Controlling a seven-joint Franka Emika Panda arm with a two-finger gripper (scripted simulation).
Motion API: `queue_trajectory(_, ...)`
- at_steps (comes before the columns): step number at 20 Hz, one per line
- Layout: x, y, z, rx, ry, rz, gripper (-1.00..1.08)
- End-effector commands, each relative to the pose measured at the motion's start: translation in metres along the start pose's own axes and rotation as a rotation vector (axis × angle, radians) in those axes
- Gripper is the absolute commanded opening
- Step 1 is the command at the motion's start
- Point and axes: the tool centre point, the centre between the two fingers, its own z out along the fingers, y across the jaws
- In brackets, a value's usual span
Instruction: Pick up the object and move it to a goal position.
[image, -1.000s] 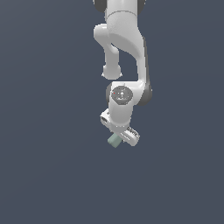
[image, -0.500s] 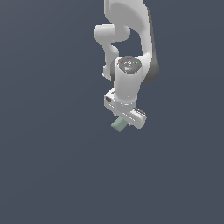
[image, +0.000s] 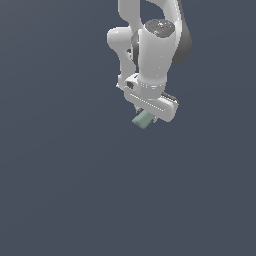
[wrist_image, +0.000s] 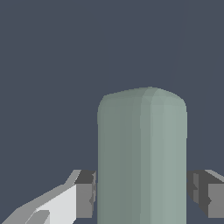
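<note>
The object (image: 143, 119) is a small pale grey-green oblong block with rounded edges. It pokes out from under the white hand of the arm in the exterior view. My gripper (image: 148, 116) is shut on it, and most of the fingers are hidden behind the hand there. In the wrist view the object (wrist_image: 142, 157) fills the middle, standing between the two dark grey pads (wrist_image: 85, 194), which press against both of its sides. My gripper (wrist_image: 142, 192) holds the block above the flat dark grey-blue ground. No goal marker shows in either view.
The white arm (image: 152, 45) rises from the gripper to the upper edge of the exterior view. Plain dark grey-blue ground (image: 60, 190) lies all around.
The arm has risen toward the upper part of the exterior view, carrying the object with it. The hand looks larger and nearer the camera than a second ago. The grip has stayed shut.
</note>
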Motion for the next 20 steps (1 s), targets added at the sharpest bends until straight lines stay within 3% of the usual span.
queue_trajectory(1,-0.013,0.004,-0.023,0.000,0.001,0.000,-1.00)
queue_trajectory(11,-0.063,0.017,-0.109,-0.002,0.002,0.001,-1.00)
queue_trajectory(20,-0.090,0.022,-0.157,-0.001,0.002,0.000,-1.00)
